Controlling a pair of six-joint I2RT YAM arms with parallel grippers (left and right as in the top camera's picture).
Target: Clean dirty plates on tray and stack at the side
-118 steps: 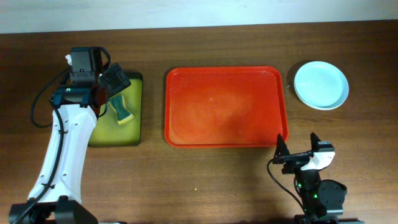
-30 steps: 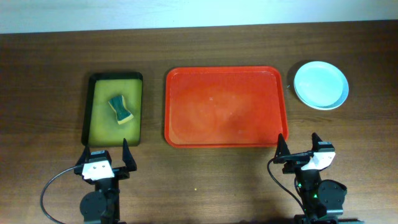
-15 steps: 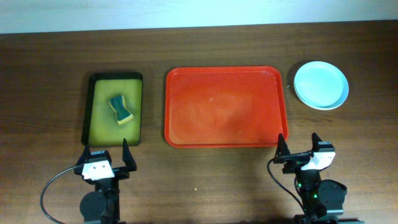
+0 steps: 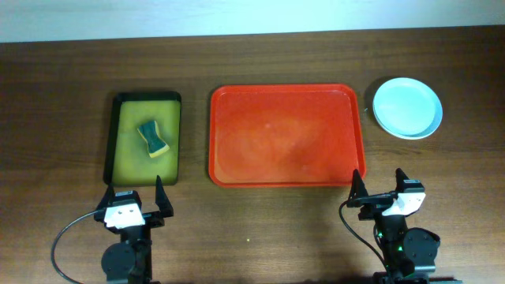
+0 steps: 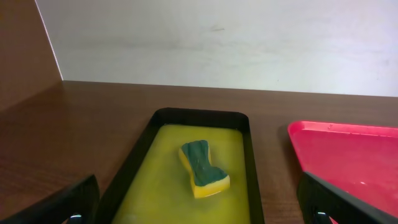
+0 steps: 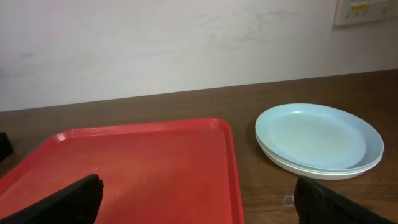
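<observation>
The red tray (image 4: 286, 135) lies in the middle of the table with nothing on it; it also shows in the right wrist view (image 6: 137, 168) and at the right edge of the left wrist view (image 5: 354, 155). The pale blue-white plates (image 4: 407, 107) sit stacked on the table right of the tray, also in the right wrist view (image 6: 317, 140). My left gripper (image 4: 134, 207) is open and empty at the front left. My right gripper (image 4: 377, 192) is open and empty at the front right, near the tray's front right corner.
A black-rimmed yellow-green sponge tray (image 4: 126, 158) lies left of the red tray and holds a yellow and green sponge (image 4: 155, 138), also in the left wrist view (image 5: 203, 168). A white wall runs along the table's far edge.
The left arm, which stood over the sponge tray 3.9 s ago, has drawn back to the front left, leaving the sponge in the tray. Nothing has moved in the last second.
</observation>
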